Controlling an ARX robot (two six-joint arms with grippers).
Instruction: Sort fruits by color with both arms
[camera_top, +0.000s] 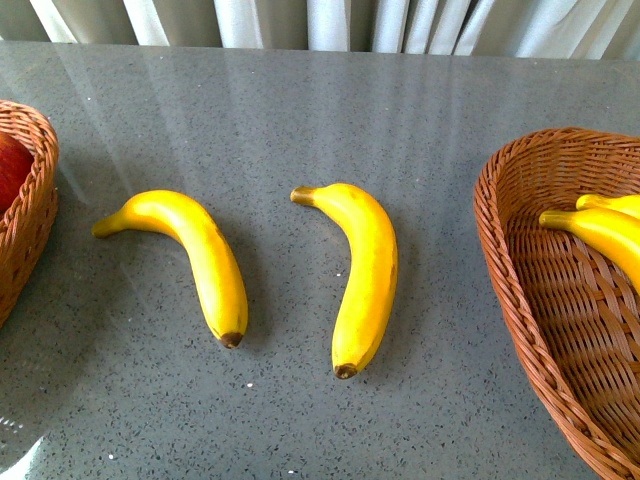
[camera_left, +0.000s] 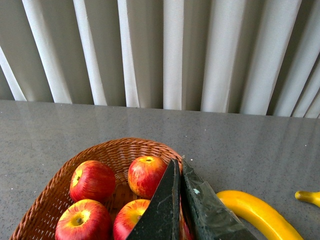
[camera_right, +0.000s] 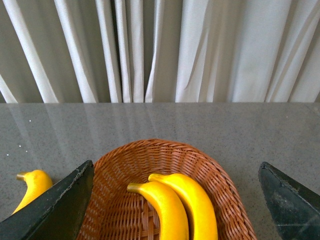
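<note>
Jaws on left clenched empty over apples (camera_left: 93, 180), jaws on right spread wide over bananas (camera_right: 172, 210)

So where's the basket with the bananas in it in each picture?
Front view: the banana basket sits at the right edge, partly cut off.
Left wrist view: not in it; the other basket there holds apples.
Right wrist view: close to the camera, between the jaws of the open right gripper.
Shared landmark: the pale curtain behind the grey table, in all three views.
</note>
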